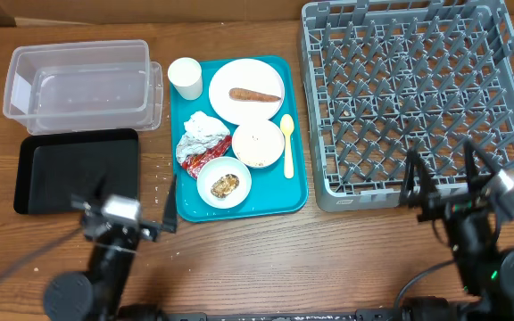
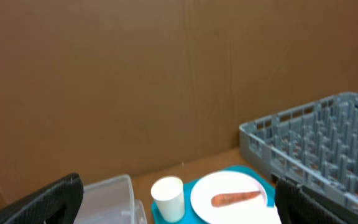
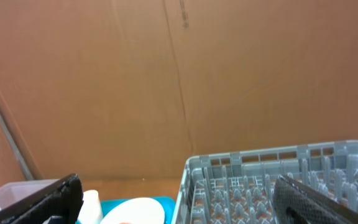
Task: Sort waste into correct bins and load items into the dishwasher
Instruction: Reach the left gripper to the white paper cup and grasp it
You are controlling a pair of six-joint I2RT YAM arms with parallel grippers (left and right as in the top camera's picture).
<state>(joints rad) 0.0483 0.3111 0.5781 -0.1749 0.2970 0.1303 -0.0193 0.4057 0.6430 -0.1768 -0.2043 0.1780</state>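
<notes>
On the teal tray [image 1: 273, 194], crumpled napkin [image 1: 205, 129], carrot stick [image 1: 255, 94], cup [image 1: 185, 78], plate [image 1: 237, 114], bowls [image 1: 236, 144] and spoon [image 1: 288, 143] sit unsorted; clear tub [image 1: 25, 89], black tray [image 1: 70, 169] and dish rack [image 1: 409, 98] hold nothing; left gripper [image 1: 130, 194] and right gripper [image 1: 444, 178] gape open.

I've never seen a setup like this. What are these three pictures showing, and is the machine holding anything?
Two robot arms stand at a table. One picture looks down from above; the other two come from a camera on each wrist, dark fingers at the bottom corners. On a teal tray sit a white cup, a plate with a carrot-like stick, a bowl of rice, a bowl with a brown lump, a yellow spoon, a crumpled napkin and a red-and-white wrapper. Left of it: a clear tub and a black tray; right, a grey dish rack. The left gripper and right gripper are open, holding nothing.
</notes>
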